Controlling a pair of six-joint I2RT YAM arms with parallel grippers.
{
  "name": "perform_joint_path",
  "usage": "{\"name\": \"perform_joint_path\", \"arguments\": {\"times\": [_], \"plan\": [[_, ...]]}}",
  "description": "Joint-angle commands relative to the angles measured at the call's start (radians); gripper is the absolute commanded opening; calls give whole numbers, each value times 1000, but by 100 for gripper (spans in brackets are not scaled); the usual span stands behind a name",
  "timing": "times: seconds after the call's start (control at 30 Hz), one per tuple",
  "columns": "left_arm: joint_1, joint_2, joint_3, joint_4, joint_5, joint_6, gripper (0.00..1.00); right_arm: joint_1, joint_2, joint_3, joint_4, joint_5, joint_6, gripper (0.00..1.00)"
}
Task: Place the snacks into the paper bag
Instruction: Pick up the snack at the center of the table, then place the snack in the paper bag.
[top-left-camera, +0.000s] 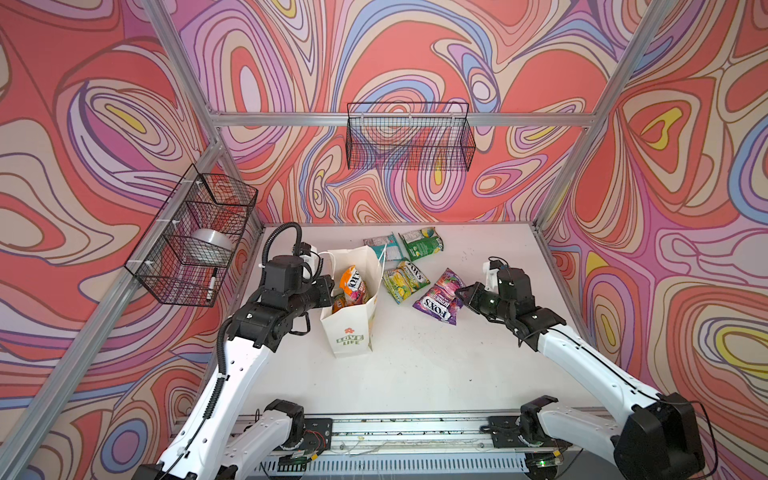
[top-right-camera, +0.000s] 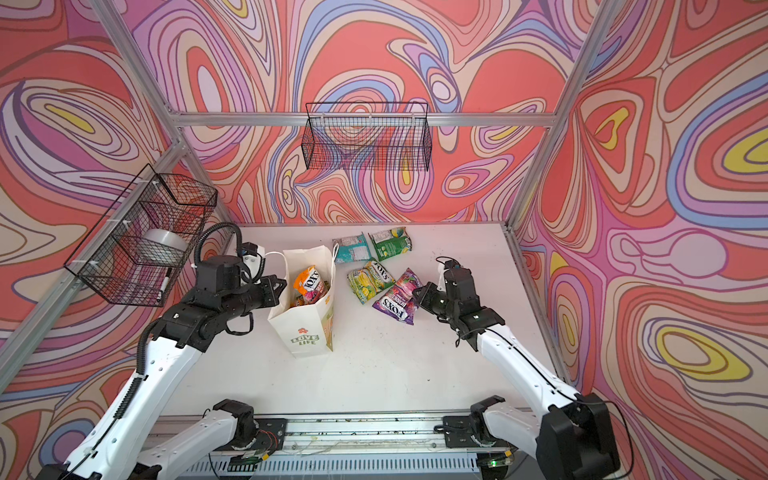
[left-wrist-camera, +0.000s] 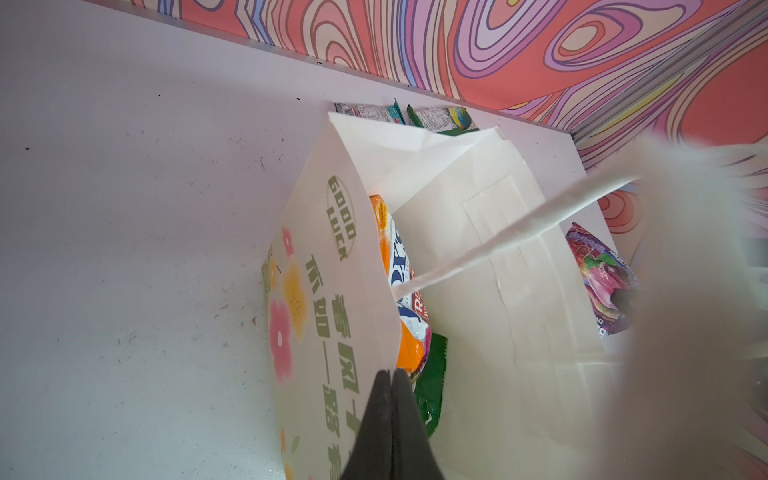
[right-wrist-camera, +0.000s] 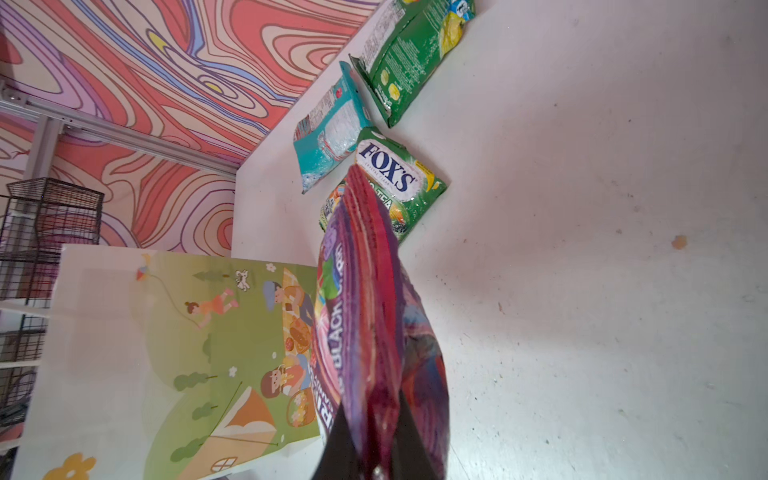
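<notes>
White bench (top-left-camera: 415, 374). Upright paper bag (top-left-camera: 351, 328) left of centre, orange packet (top-left-camera: 352, 284) inside. My left gripper (left-wrist-camera: 390, 384) pinched on bag rim. My right gripper (right-wrist-camera: 374, 449) clamped on purple packet (top-left-camera: 436, 301), right of bag. Beyond on bench: yellow-green packet (top-left-camera: 405, 280), green packet (top-left-camera: 420, 243), teal packet (top-left-camera: 382, 245).

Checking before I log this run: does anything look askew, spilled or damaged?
Nothing spilled or torn. One oddity: a cord handle stretches across the mouth of the paper bag, whose rim the left end effector pinches.
</notes>
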Motion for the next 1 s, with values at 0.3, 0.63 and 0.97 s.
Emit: {"name": "perform_joint_path", "arguments": {"times": [0.3,0.63,0.97], "plan": [[4,-8,2,44,26,-5,0,45,-98,304,-166,8,-45,0],[4,-8,3,45,30,-3,0,169,29,628,-216,53,-114,0],[5,-7,2,46,35,-2,0,365,284,984,-223,102,-190,0]]}}
